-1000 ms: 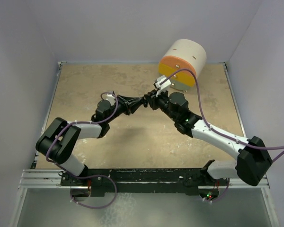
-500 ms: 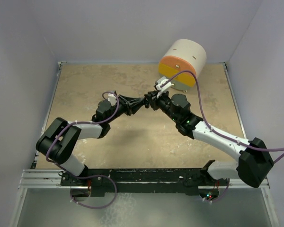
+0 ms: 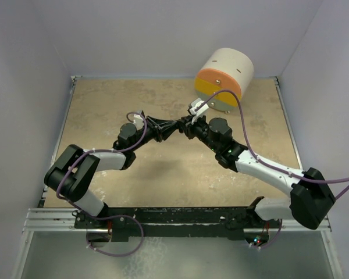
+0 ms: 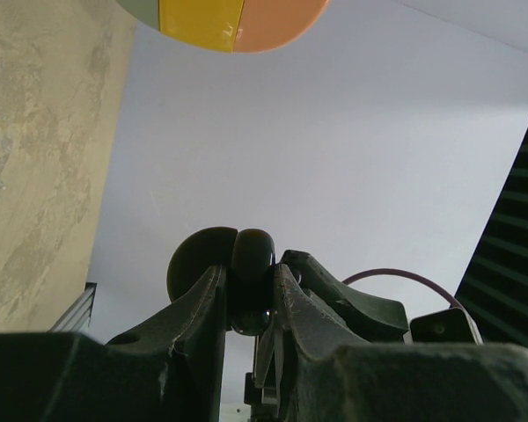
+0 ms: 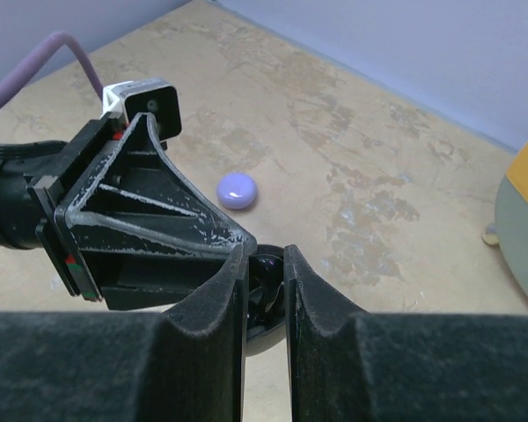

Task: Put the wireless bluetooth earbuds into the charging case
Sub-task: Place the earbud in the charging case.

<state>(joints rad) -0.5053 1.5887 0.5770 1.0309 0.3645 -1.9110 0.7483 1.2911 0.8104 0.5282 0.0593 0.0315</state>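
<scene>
Both grippers meet in mid-air over the middle of the table. My left gripper [image 3: 175, 124] [image 4: 251, 274] is shut on a black round charging case [image 4: 253, 251] whose lid [image 4: 198, 257] stands open beside it. My right gripper [image 3: 186, 124] [image 5: 266, 257] faces it tip to tip, its jaws nearly together on a small glossy black piece [image 5: 266, 280] that looks like a black earbud, right at the case's opening [image 5: 262, 338]. A lavender round puck [image 5: 237, 189] lies on the table below. No other earbuds are in view.
A large cream cylinder with an orange face [image 3: 224, 75] lies on its side at the back right of the tan table [image 3: 104, 110]. Pale walls close in the table on three sides. A purple cable [image 3: 244, 131] loops over the right arm.
Both grippers, still joined tip to tip, have barely moved. The grips have not changed.
</scene>
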